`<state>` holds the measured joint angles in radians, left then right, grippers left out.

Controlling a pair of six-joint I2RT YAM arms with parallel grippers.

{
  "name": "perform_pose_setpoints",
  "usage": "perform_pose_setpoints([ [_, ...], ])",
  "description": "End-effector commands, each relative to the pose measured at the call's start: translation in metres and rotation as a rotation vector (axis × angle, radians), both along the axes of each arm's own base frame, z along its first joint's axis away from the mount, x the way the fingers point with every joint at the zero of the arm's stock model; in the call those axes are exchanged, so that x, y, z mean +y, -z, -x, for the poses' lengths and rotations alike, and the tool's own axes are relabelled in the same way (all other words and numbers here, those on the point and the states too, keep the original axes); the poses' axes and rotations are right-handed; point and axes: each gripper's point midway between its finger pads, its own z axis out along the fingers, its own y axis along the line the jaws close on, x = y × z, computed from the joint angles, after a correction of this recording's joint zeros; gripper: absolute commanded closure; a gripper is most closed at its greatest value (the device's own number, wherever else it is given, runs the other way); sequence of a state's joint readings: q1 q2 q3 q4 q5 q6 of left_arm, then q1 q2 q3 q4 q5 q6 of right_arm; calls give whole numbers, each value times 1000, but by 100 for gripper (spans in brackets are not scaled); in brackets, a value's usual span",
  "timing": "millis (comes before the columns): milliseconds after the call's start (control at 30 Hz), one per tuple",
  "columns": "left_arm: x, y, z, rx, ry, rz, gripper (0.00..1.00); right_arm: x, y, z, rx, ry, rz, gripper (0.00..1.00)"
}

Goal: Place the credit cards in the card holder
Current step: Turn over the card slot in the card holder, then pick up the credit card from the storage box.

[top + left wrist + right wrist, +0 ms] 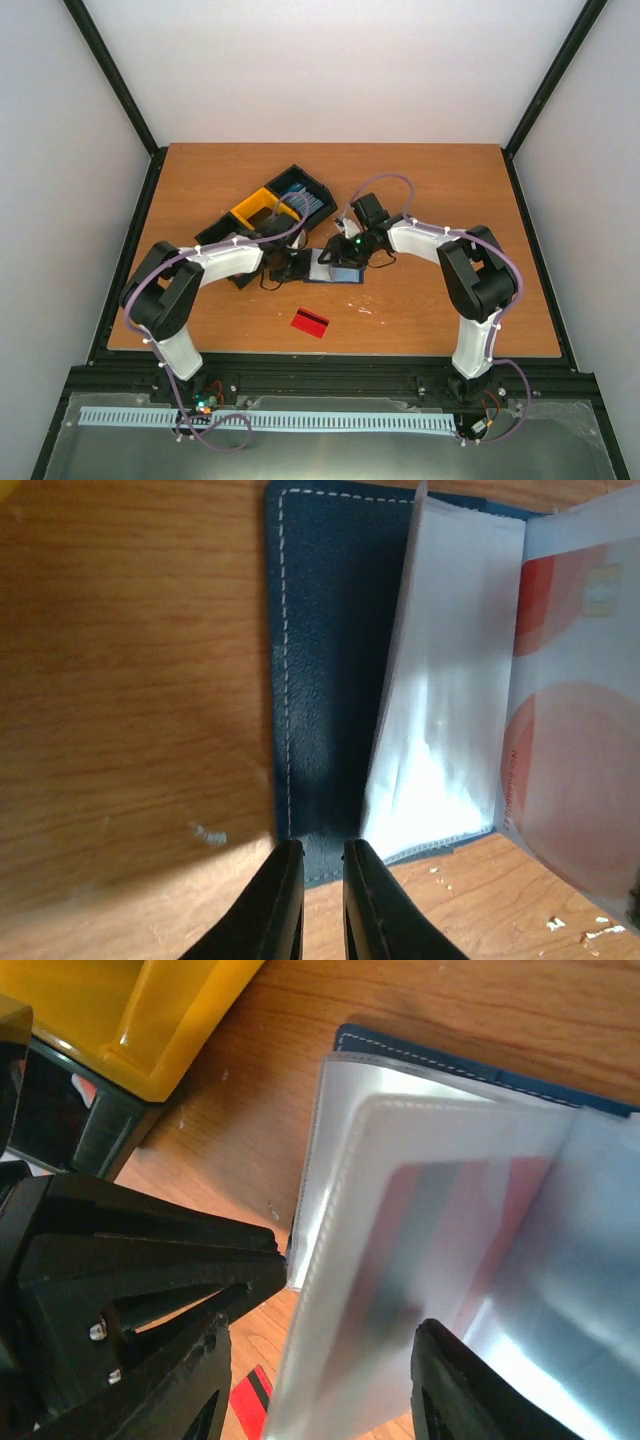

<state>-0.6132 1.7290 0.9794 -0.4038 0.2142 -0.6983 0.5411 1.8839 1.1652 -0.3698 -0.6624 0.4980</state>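
Card holder point(330, 270) lies open on worktop point(420, 190); left claw point(322, 865) at its edge, fingers point(285, 905) nearly together (grip cannot be told), likely steadying it. Right claw point(340, 1310) spread astride the sleeved card point(440, 1220); one credit card point(310, 322) loose nearby

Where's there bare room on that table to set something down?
Free: the far strip behind the black and yellow plastic bins; the far right corner behind the right arm. Crowded: the middle, where left tool and right tool sit at the navy card holder.
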Motion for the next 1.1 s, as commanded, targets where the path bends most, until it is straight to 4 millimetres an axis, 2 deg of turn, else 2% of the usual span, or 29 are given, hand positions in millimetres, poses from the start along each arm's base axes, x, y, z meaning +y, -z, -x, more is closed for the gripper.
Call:
perform_pose_setpoints([
  [0,9,-15,-1,-26,-62,2,86,14,-21,3,-28,-21,-93,49],
  [133,21,-21,-3,-48,-124,-27,86,18,-18,4,-25,-30,-108,44],
  [367,37,-41,-5,-116,-215,-27,84,16,-6,-3,-25,11,-57,45],
  [433,39,-52,-8,-152,-222,-15,81,13,-14,-8,-61,33,-44,46],
  [533,47,-74,-17,-204,-239,19,73,8,-33,-16,-131,69,-34,46],
  [700,70,-111,-28,-273,-289,1,49,-2,-52,-15,-211,87,-9,45],
  [800,74,-117,-22,-276,-271,13,43,-1,-45,-4,-249,12,95,44],
  [867,70,-114,-13,-257,-234,32,41,-1,-38,4,-258,-26,169,43],
  [967,80,-109,-2,-238,-258,13,39,0,-34,11,-259,-48,210,42],
  [1067,96,-117,-9,-279,-301,-2,35,5,-34,14,-256,-55,211,42],
])
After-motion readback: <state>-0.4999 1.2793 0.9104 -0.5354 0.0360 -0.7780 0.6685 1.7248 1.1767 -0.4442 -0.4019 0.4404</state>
